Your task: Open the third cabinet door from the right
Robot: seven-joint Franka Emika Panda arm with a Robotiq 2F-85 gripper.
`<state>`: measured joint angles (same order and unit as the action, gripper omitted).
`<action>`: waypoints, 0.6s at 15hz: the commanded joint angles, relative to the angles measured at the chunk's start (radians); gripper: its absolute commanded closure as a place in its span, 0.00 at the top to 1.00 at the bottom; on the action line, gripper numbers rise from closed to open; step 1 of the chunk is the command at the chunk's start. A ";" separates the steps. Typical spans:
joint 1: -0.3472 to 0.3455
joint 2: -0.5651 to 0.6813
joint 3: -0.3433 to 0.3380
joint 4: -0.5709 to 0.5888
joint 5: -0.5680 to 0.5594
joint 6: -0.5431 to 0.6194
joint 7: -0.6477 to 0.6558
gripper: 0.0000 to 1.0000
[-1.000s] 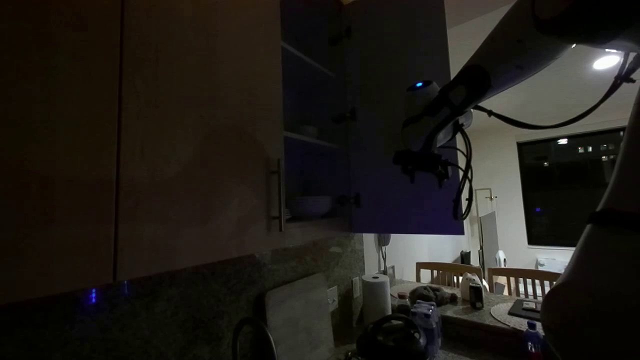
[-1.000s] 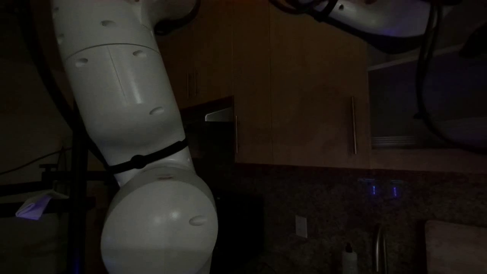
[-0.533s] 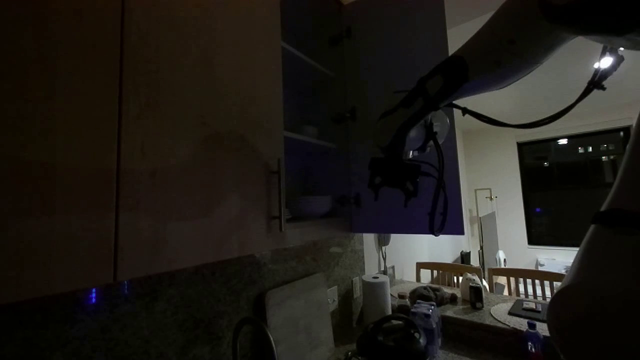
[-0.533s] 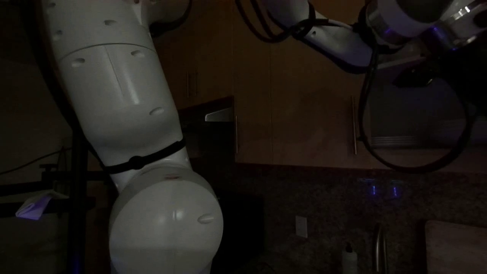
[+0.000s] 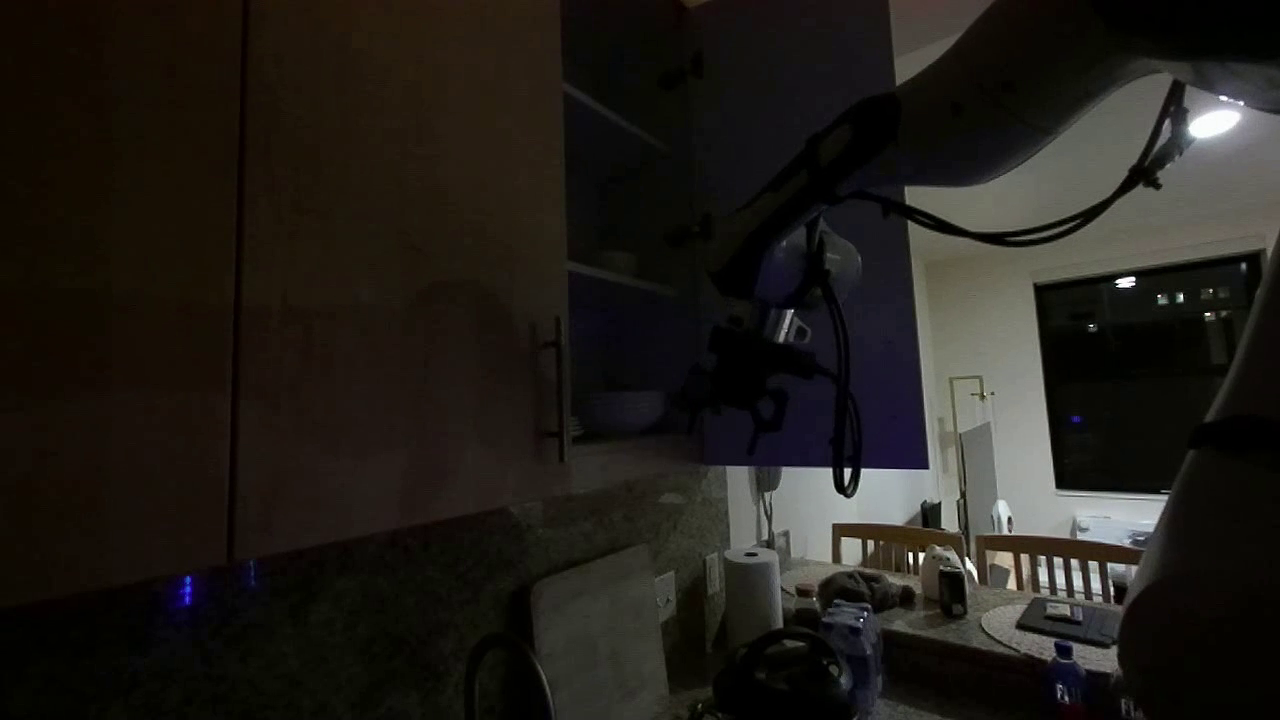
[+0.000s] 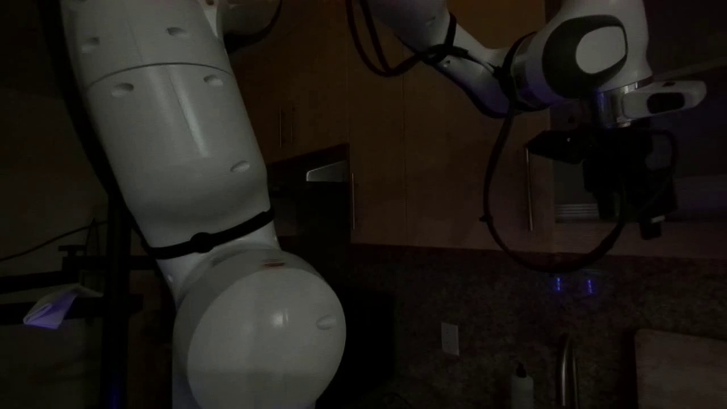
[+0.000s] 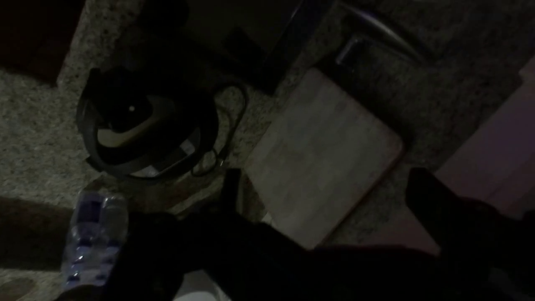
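Counting the swung-out door (image 5: 780,90) as first, the third door (image 6: 376,153) is brown, flat and closed, hanging upright. In an exterior view a thin seam (image 6: 405,170) marks its right edge, and its slim metal handle (image 6: 352,200) stands vertical along the lower left edge.

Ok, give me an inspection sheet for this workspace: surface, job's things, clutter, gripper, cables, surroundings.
Surface: speckled countertop, dimly lit.
Job's things: one cabinet door open; the neighbouring door, with the bar handle, shut. Which counts as third from the right: cannot tell.
Clutter: leaning cutting board, paper towel roll, packed bottles, and a black ring-shaped item, unclear.
Gripper: open, nothing seen in its grasp.
Cables: a black cable hangs in a loop from the arm; a thin cord lies on the countertop.
Surroundings: wooden chairs and a dark window.
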<state>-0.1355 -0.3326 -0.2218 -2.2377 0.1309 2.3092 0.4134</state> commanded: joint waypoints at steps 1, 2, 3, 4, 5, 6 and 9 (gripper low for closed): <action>0.016 -0.020 -0.014 -0.018 0.123 -0.126 -0.196 1.00; 0.015 -0.022 -0.018 -0.023 0.139 -0.172 -0.239 1.00; 0.010 -0.026 -0.022 -0.022 0.146 -0.229 -0.278 1.00; 0.005 -0.030 -0.025 -0.021 0.145 -0.289 -0.313 1.00; 0.000 -0.033 -0.027 -0.017 0.137 -0.350 -0.343 1.00; -0.006 -0.040 -0.026 -0.021 0.118 -0.412 -0.368 1.00; -0.025 -0.067 -0.022 -0.024 0.051 -0.615 -0.419 1.00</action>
<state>-0.1369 -0.3526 -0.2497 -2.2406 0.2279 1.8437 0.0643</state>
